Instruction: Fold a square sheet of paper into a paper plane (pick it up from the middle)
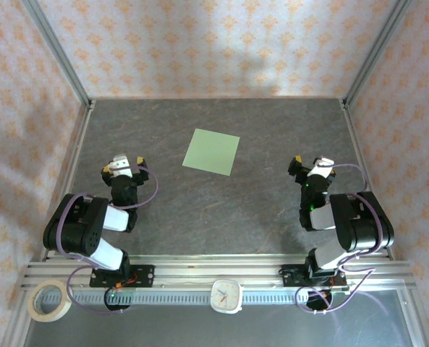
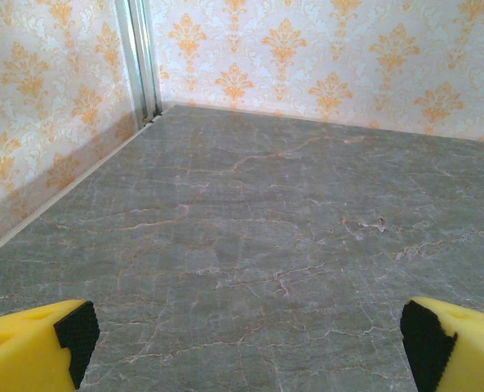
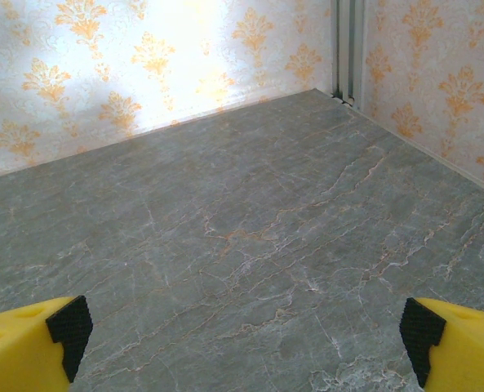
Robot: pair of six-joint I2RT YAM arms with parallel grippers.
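A pale green square sheet of paper [image 1: 211, 152] lies flat and unfolded on the grey marbled table [image 1: 221, 210], slightly turned, in the middle toward the back. My left gripper [image 1: 123, 166] hovers above the table at the left, well to the paper's left and nearer the front. It is open, its yellow fingers [image 2: 33, 351] wide apart with bare table between them. My right gripper [image 1: 309, 166] sits at the right, about as far from the paper, also open, its fingers [image 3: 29, 347] spread over bare table. The paper plane is out of view.
Patterned walls with metal corner posts [image 1: 55, 50] enclose the table on three sides. At the near edge runs a metal rail [image 1: 214, 278] with a small white clock [image 1: 226, 295]. A roll of tape [image 1: 50, 300] lies at the front left.
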